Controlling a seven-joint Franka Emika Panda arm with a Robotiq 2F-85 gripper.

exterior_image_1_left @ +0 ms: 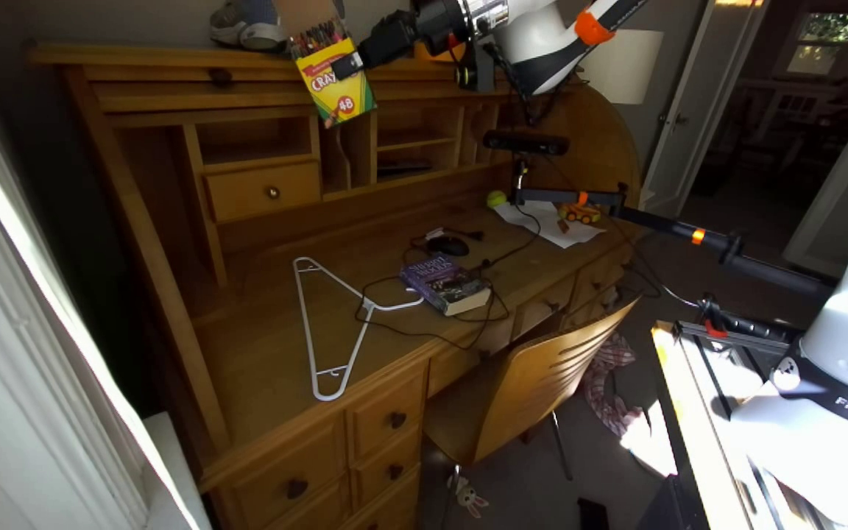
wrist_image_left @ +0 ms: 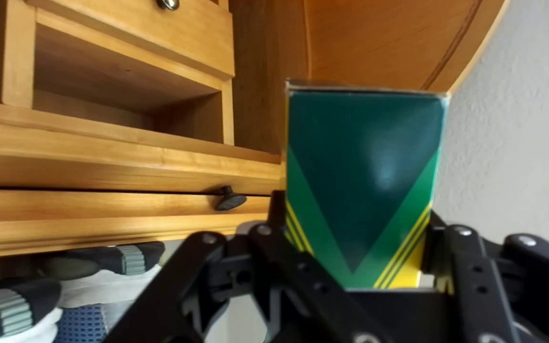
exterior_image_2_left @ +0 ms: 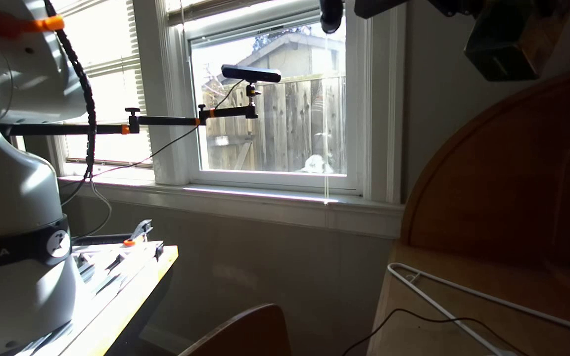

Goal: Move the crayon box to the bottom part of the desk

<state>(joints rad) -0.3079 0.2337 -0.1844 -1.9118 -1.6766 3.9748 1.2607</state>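
The yellow and green crayon box (exterior_image_1_left: 341, 92) is open at the top, with crayons showing. It is in the air, slightly tilted, in front of the upper cubbyholes of the wooden desk (exterior_image_1_left: 247, 361). My gripper (exterior_image_1_left: 348, 66) is shut on the box, one finger across its front face. In the wrist view the box's dark green side (wrist_image_left: 360, 176) stands between the two fingers. An exterior view shows the box's dark underside (exterior_image_2_left: 505, 54) at the top right, high above the desk surface (exterior_image_2_left: 468, 272).
On the writing surface lie a white hanger (exterior_image_1_left: 308, 331), a thick book (exterior_image_1_left: 446, 283), a mouse (exterior_image_1_left: 447, 246), cables, paper (exterior_image_1_left: 549, 224), a toy (exterior_image_1_left: 578, 213) and a ball (exterior_image_1_left: 496, 199). Shoes (exterior_image_1_left: 247, 29) sit on top. A camera arm (exterior_image_1_left: 571, 197) and chair (exterior_image_1_left: 542, 368) stand in front.
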